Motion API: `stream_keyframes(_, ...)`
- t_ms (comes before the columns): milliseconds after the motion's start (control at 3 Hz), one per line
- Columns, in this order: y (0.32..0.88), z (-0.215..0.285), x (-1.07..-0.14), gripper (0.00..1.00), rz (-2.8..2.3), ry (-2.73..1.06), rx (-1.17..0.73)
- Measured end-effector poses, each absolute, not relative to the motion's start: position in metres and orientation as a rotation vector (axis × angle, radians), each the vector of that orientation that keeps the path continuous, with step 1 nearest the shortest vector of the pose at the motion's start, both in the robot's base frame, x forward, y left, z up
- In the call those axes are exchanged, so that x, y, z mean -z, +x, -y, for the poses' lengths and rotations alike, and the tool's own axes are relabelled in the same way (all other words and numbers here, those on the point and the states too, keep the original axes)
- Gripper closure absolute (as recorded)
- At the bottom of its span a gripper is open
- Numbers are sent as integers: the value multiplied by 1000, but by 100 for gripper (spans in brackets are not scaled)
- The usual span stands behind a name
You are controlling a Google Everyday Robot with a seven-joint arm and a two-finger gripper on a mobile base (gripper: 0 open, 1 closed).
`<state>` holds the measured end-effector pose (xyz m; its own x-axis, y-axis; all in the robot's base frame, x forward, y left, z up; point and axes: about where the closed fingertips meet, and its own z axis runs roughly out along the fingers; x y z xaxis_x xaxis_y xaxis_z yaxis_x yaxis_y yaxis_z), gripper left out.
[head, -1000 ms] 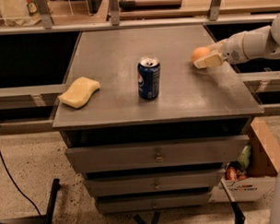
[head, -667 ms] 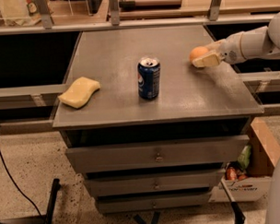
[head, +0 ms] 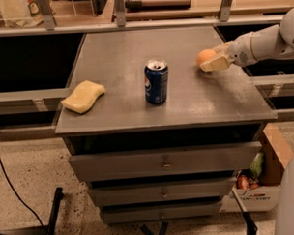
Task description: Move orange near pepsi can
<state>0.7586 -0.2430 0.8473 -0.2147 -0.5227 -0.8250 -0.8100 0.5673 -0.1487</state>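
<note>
From my remote station, I see the grey drawer cabinet (head: pixel 135 47) filling the view, with three drawers stacked beneath its flat top. The robot's white arm (head: pixel 265 42) reaches in from the right edge, over the far right part of the top. A pale yellow sponge (head: pixel 83 96) lies at the front left corner. The pepsi can (head: pixel 156 82) stands upright near the middle. The gripper (head: pixel 210 60) is clamped on the orange (head: pixel 204 55), well to the right of the can and a little farther back. The fruit seems to be still resting on the surface, though I cannot be sure from this angle.
</note>
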Motion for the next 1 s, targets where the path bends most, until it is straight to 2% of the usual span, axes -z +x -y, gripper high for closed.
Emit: stream_keyframes(1000, 663, 189, -868, 100, -1733, -1340, -666)
